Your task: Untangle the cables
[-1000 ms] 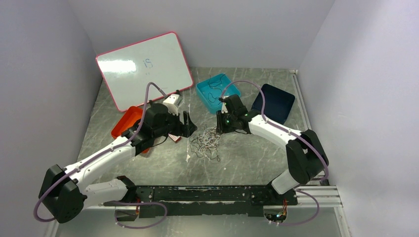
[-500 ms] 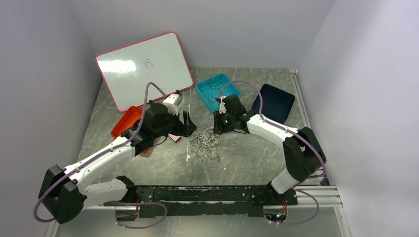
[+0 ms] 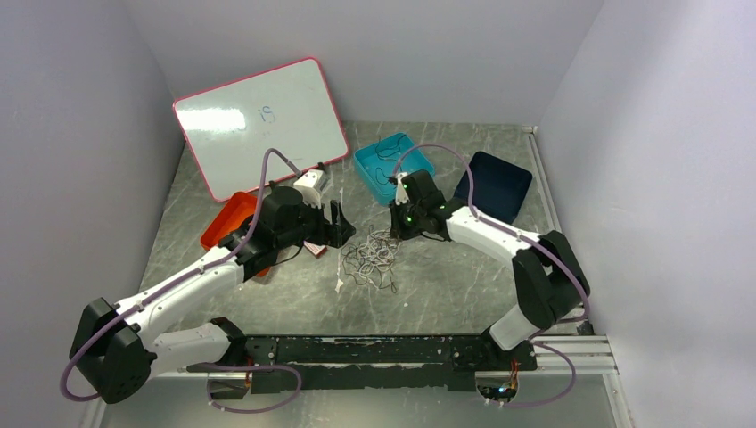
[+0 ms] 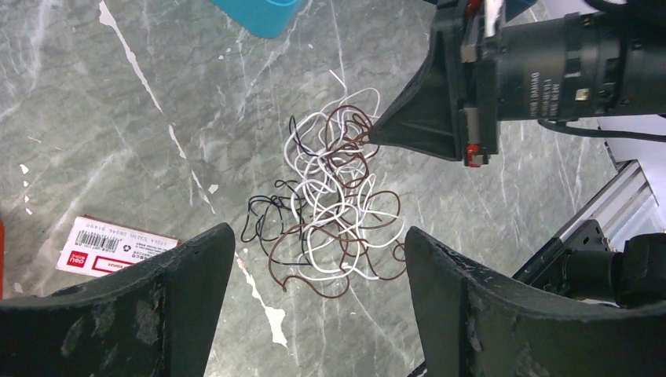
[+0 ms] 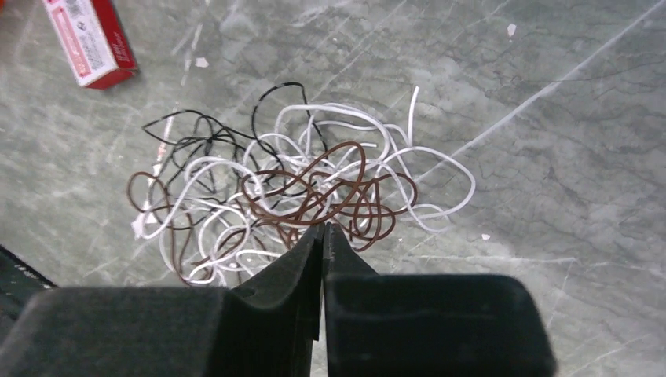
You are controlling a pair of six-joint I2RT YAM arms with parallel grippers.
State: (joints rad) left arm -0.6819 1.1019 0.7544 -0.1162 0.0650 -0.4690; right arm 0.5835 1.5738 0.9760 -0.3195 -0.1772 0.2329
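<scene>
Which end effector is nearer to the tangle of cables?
Right. The right end effector meets the cable tangle at its edge; the left end effector hovers open, apart.

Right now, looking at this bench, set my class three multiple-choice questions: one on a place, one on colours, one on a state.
1. Where is the tangle of cables? A in the dark blue tray; B on the table between the two grippers; C on the whiteboard.
2. Which colours are in the tangle? A white, brown, black; B green, yellow; C blue only.
3. How is the left gripper? A shut empty; B shut on a cable; C open.
Answers: B, it lies on bare table with the left gripper and the right gripper on either side; A, both wrist views show those three colours; C, its fingers stand wide apart, the tangle seen between them.
</scene>
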